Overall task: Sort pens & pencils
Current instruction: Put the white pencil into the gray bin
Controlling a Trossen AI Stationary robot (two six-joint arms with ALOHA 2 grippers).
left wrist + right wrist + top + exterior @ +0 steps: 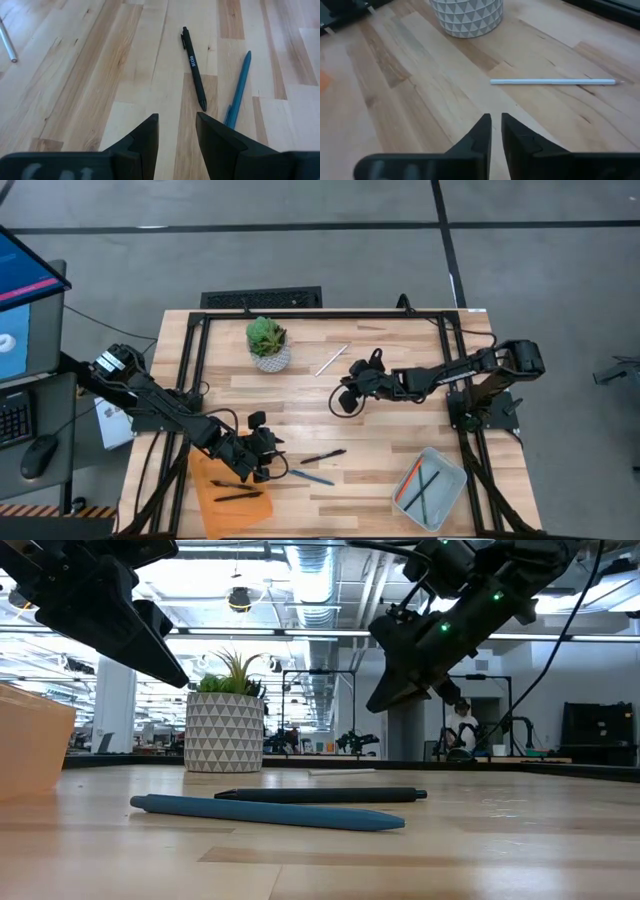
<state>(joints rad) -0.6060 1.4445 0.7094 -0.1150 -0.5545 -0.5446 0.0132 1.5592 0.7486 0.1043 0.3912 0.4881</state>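
A black pen (323, 456) and a blue pen (312, 477) lie flat on the wood near the table's near edge. In the left wrist view the black pen (194, 70) and the blue pen (239, 90) lie just ahead of the fingers. My left gripper (265, 460) (177, 132) hovers open beside them, at the edge of an orange tray (230, 492) that holds two black pens. A white pencil (332, 360) (552, 81) lies flat near the far side. My right gripper (348, 390) (496, 125) hangs shut a little short of it, holding nothing. Orange and green pencils lie in a grey tray (430, 485).
A small plant in a patterned white pot (268, 345) (466, 15) stands near the far edge, left of the white pencil. A black frame rail (330, 315) runs around the table. Bare wood lies between the two grippers and around the loose pens.
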